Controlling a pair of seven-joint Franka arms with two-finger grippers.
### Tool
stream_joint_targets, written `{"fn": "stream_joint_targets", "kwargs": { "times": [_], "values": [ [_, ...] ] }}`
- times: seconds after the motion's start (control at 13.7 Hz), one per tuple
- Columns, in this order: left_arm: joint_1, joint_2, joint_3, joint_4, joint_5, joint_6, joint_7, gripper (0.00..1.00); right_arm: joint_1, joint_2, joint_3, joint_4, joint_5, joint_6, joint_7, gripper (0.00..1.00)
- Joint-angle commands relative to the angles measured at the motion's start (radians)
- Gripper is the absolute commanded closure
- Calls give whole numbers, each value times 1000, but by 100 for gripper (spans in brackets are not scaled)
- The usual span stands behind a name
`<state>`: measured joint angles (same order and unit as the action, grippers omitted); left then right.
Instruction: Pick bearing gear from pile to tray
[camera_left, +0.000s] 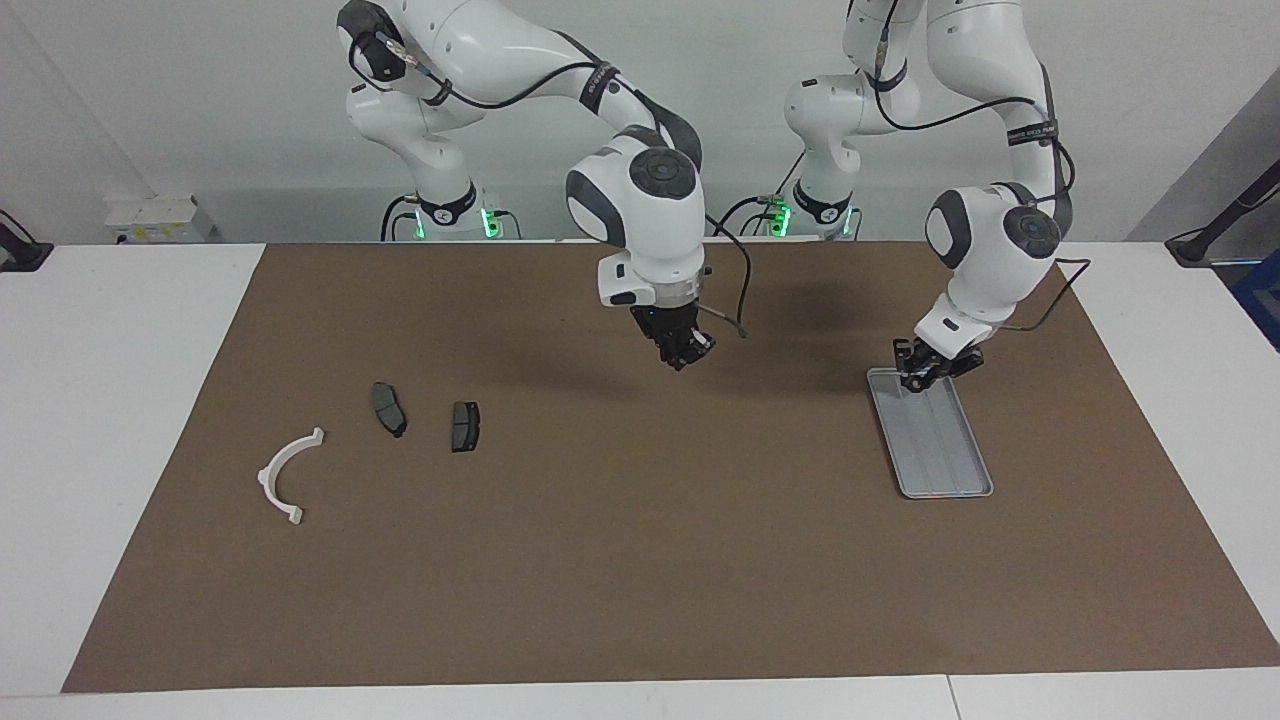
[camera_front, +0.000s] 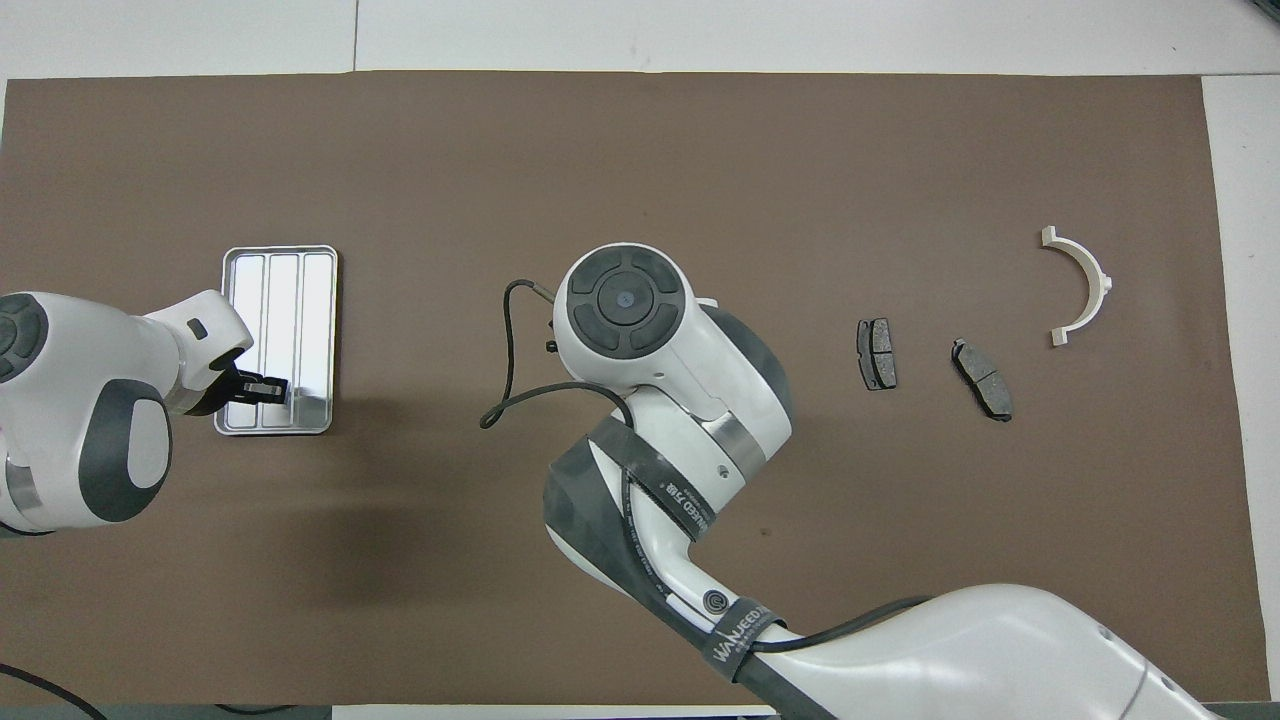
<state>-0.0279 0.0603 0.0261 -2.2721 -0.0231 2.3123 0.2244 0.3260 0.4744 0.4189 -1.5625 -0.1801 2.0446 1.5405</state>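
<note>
**Desk:** Where does the tray lie from you?

**Me:** The tray (camera_left: 940, 450) sits near the left arm's end of the counter, its long axis running from the robots' edge toward the edge facing them. I have the right gripper (camera_left: 685, 352) up over the middle of the counter. The tray is off toward the left arm's end, and the pile is well apart toward the right arm's end. There I see the white arc (camera_left: 285, 478) and two dark plates (camera_left: 389, 409), but no rings.

**Desk:** And the jaws?

**Me:** The right jaws are partly open. I cannot tell whether something is pinched between them. The left gripper (camera_left: 925, 368) hangs over the tray's end nearest the robots, so that arm is the closer one. I cannot tell the state of its jaws.
</note>
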Motion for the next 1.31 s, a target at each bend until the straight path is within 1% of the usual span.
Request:
{"fn": "stream_joint_targets", "kwargs": {
  "times": [0.0,0.15,0.44,0.51,0.58,0.66,0.73,0.8,0.88,0.95,1.02,1.09,1.17,1.24],
  "values": [
    [17,15,-11,-32,-14,71,29,100,38,123,-3,4,-172,118,154,100],
    [17,32,-11,-32,-14,85,29,100,38,171,-5,4,-194,173,161,100],
    [17,47,-11,-32,-14,102,30,100,25,178,-6,1,-199,200,161,100],
    [17,47,-9,-32,-14,99,29,93,24,178,-6,-2,-199,207,161,100],
    [16,47,-11,-32,-14,101,29,47,22,178,-6,-4,-197,210,161,100],
    [16,47,-11,-30,-12,95,30,20,22,178,-6,-4,-197,209,162,100],
    [13,50,-11,-20,-12,85,29,5,22,178,-6,-2,-196,210,167,100],
    [7,52,-11,3,-12,61,27,0,22,178,-6,-4,-196,210,167,100],
    [3,50,-11,52,-12,-15,24,0,21,178,-6,-4,-196,210,168,100],
    [2,47,-11,127,-12,-119,18,0,21,178,-8,-5,-194,210,168,88],
    [-1,46,-12,199,-12,-222,12,0,19,178,-8,-4,-194,210,170,65],
    [-1,43,-17,260,-14,-297,-5,0,19,178,-9,-4,-194,210,177,29],
    [-6,36,-21,299,-14,-342,-34,0,18,178,-9,-1,-194,207,178,0],
    [-35,33,-22,315,-14,-353,-86,0,16,178,-9,2,-193,204,178,0]
  ]
}}
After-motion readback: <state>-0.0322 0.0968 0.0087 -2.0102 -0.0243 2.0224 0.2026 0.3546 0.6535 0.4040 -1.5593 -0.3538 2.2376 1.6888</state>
